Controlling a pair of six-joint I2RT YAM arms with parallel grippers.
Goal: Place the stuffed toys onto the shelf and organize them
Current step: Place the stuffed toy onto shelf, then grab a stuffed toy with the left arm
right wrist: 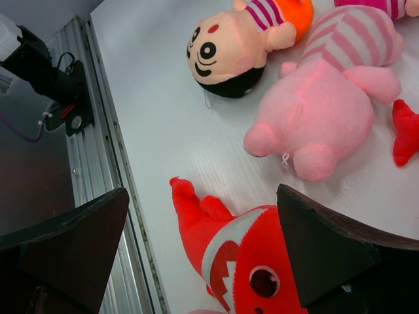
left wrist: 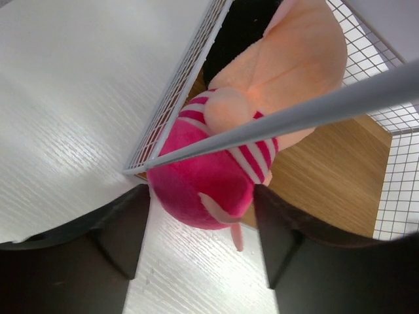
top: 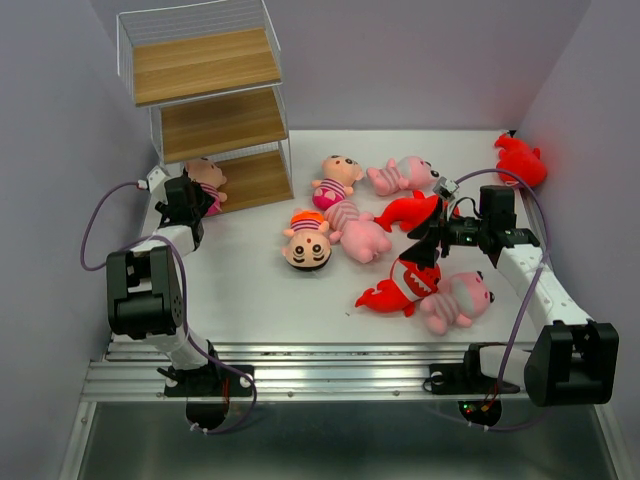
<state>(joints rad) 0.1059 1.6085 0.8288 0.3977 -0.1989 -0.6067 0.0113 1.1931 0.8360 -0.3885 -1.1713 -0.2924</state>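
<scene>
The shelf [top: 205,95] stands at the back left. My left gripper [top: 186,207] is open around the pink bottom of a black-haired doll [top: 208,181]. The doll lies at the left edge of the lowest board. In the left wrist view the doll [left wrist: 209,170] sits between my fingers, partly behind the wire frame [left wrist: 173,104]. My right gripper [top: 425,245] is open above a red shark [top: 400,288]. In the right wrist view the shark [right wrist: 262,255] lies below the open jaws [right wrist: 203,193], not touched.
On the table lie two more dolls [top: 335,180] [top: 307,242], three pink animals [top: 400,177] [top: 358,232] [top: 455,300] and two more red sharks [top: 410,212] [top: 520,160]. The upper two boards hold nothing. The metal rail [right wrist: 98,131] runs along the near table edge.
</scene>
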